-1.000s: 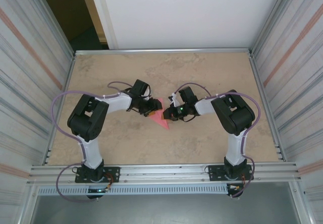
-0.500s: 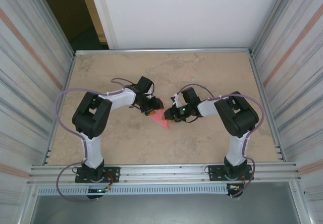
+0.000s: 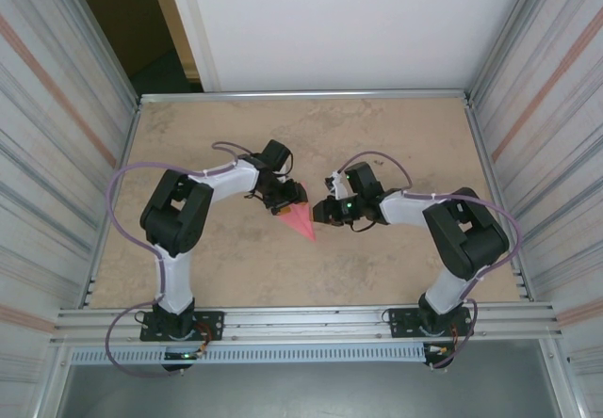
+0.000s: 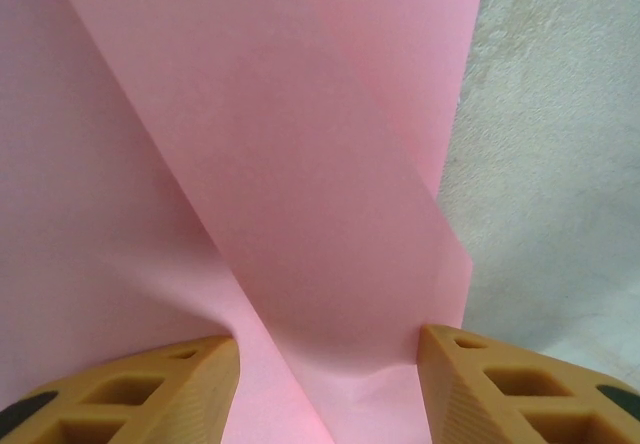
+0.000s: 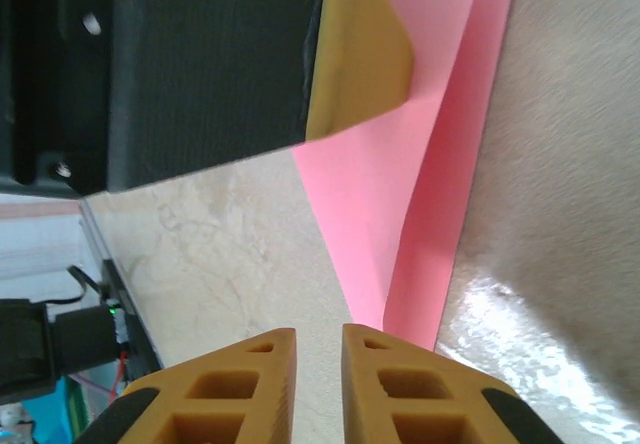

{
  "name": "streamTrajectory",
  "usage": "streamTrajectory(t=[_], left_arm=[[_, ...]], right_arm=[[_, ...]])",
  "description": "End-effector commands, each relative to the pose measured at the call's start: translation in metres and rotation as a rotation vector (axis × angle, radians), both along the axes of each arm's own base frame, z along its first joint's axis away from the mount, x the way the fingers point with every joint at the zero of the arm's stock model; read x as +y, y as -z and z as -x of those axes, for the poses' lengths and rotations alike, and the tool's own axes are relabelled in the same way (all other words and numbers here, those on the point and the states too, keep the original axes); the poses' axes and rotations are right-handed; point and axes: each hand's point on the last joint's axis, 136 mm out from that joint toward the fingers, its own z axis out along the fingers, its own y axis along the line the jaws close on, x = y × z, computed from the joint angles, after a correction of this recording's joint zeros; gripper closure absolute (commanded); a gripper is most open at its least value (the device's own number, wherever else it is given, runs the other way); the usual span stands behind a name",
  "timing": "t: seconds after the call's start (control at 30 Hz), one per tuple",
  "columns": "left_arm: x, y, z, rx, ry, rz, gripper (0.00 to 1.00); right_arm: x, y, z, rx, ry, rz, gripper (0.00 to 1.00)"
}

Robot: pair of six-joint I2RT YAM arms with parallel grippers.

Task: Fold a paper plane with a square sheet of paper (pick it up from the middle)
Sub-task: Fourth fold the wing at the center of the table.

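Mid-surface: paper plane (image 3: 301, 220), tip toward near edge. Left pincer (image 3: 285, 202) apart, straddling its far end. Right pincer (image 3: 318, 215) nearly together, empty, just beside it.

Beige marbled desk (image 3: 377, 136) stands between corrugated metal side walls (image 3: 57, 154). White rear panel (image 3: 358, 23); aluminium rail (image 3: 311, 322) along near edge.

A: What is recorded at the left gripper (image 4: 330, 389)?
B: Folded pink paper (image 4: 250, 164), layers overlapped along diagonal creases, is seen between the tan fingers (image 4: 150, 389), which are held apart (low in frame). Beige table (image 4: 560, 164) is noted at right.
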Motion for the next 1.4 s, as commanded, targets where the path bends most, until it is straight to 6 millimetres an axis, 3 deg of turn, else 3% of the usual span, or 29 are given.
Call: streamTrajectory(t=[0.0,0.07,0.5,1.37], left_arm=[[0.065,0.07,0.053,0.213,-0.021,-0.323,0.47],[0.069,0.081,0.057,0.24,-0.024,-0.345,0.47],[0.073,0.092,0.062,0.271,-0.029,-0.371,0.5],[0.072,0.096,0.065,0.286,-0.021,-0.365,0.5]], right_arm=[[0.008,0.006,0.005,-0.017,-0.031,0.059,0.83],[0.012,0.009,0.006,-0.015,-0.04,0.065,0.85],[0.017,0.025,0.009,0.014,-0.07,0.113,0.86],[0.011,0.041,0.009,0.043,-0.055,0.152,0.86]])
